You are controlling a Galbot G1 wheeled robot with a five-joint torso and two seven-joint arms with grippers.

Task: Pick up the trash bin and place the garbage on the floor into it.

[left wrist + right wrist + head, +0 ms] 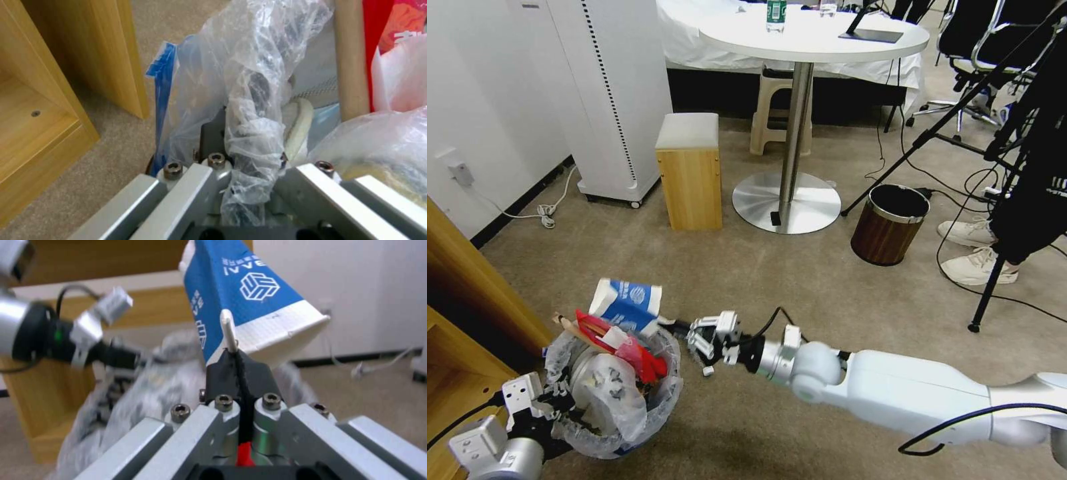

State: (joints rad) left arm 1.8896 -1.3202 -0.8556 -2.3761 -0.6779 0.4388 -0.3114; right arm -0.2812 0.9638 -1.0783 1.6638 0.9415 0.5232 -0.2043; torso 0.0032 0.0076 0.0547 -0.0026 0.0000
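The small round bag-lined trash bin (pixel 617 407) is clamped at its rim by the left gripper (pixel 564 408). A flat blue-white paper cup (pixel 627 305) is pinched by the right gripper (pixel 675 327) above the full bin.

two trash bins (pixel 614 400), two grippers

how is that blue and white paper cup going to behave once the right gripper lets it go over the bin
Probably light and fairly stiff: the blue and white cup keeps its creased, flattened shape while the right gripper pinches only its edge. Likely to perch rather than sink, since the trash bin held by the left gripper already looks heaped. It may tip off if nudged.
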